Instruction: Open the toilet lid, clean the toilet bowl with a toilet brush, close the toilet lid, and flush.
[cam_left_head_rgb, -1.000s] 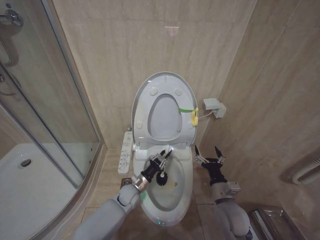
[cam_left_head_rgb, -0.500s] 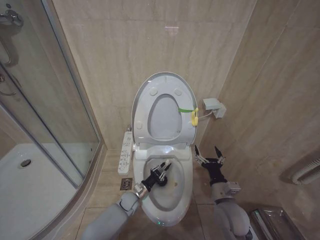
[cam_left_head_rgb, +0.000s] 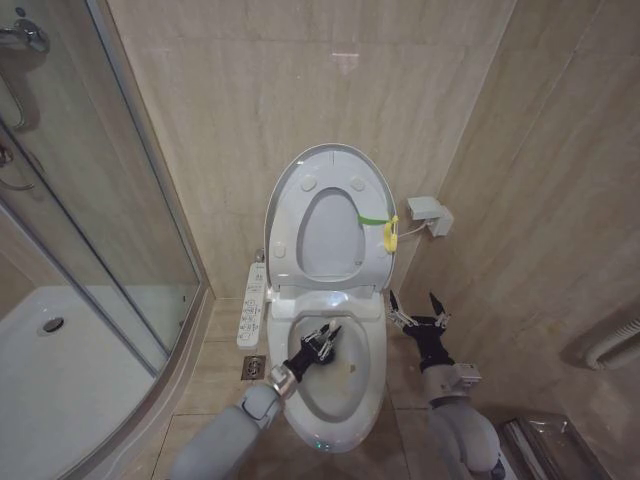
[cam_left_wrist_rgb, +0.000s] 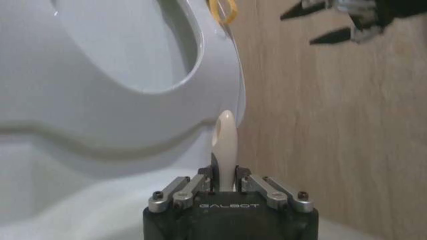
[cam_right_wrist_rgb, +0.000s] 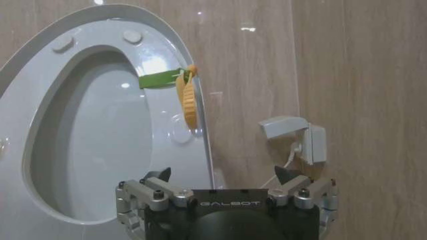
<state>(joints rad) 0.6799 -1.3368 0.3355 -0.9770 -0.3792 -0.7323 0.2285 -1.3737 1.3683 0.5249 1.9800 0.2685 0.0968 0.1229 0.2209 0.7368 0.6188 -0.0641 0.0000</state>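
Beige-tiled corner: glossy white oval toilet lid (cam_left_head_rgb: 330, 222) upright at 12 o'clock. Left gripper (cam_left_head_rgb: 322, 340) clenches thin white toilet brush (cam_left_wrist_rgb: 225, 145) over stained ceramic toilet bowl (cam_left_head_rgb: 372, 385); right gripper (cam_left_head_rgb: 419, 308) spread at 3 o'clock.

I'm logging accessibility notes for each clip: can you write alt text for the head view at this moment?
The left gripper reaches into the toilet bowl, fingers shut on the toilet brush, whose dark head sits low in the basin. The toilet lid stands raised against the tiled wall. The right gripper waits open beside the bowl.
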